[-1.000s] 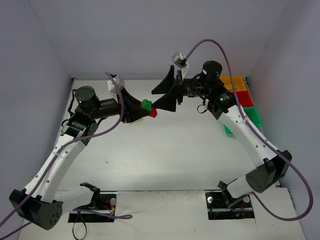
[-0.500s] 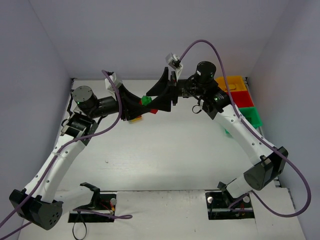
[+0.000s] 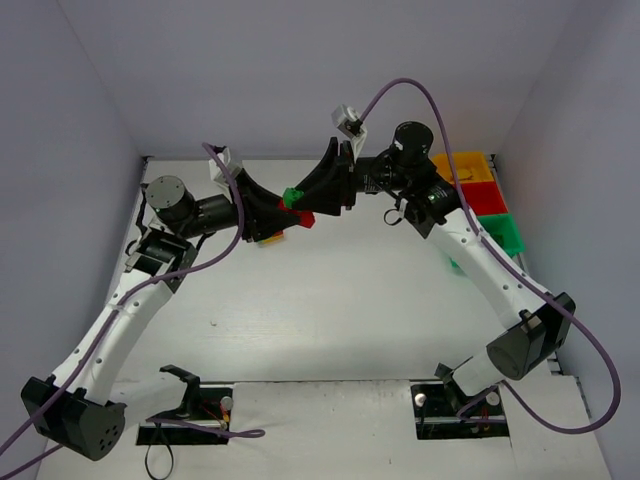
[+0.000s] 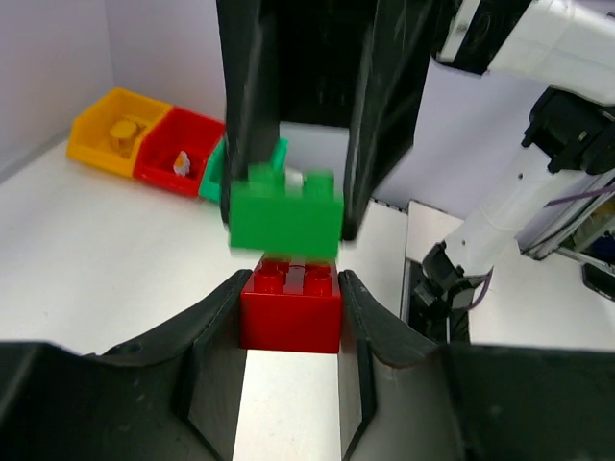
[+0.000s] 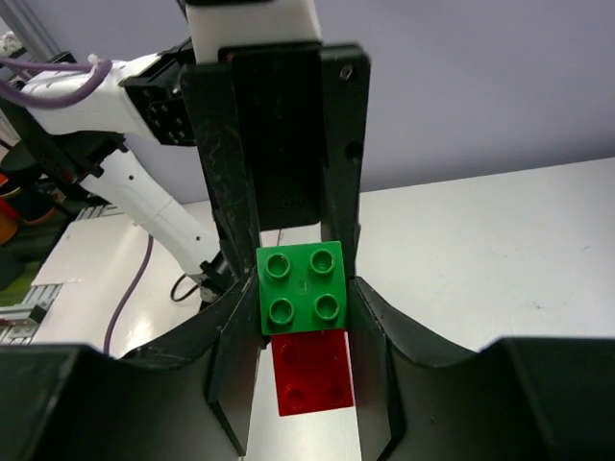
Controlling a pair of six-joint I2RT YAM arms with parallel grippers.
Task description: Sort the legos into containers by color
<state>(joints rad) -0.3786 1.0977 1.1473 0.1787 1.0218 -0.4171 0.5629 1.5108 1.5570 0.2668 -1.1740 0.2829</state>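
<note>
Sorting looks unfinished: the left pincer (image 4: 290, 288) pinches a red brick (image 4: 290, 309) and the right pincer (image 5: 303, 288) clamps the green brick (image 4: 285, 213) joined to it, both held above the tabletop (image 3: 330, 290), well apart from the yellow bin (image 3: 470, 162), red bin (image 3: 482, 193) and green bin (image 3: 506, 233) at its edge.

You'll find nothing to read here: no lettering, label, brand, number or sign is legible in any of the three views. Even up close, the stud tops of the green lego (image 5: 302, 286) and the red lego (image 5: 311, 371) show no mark you could make out.
</note>
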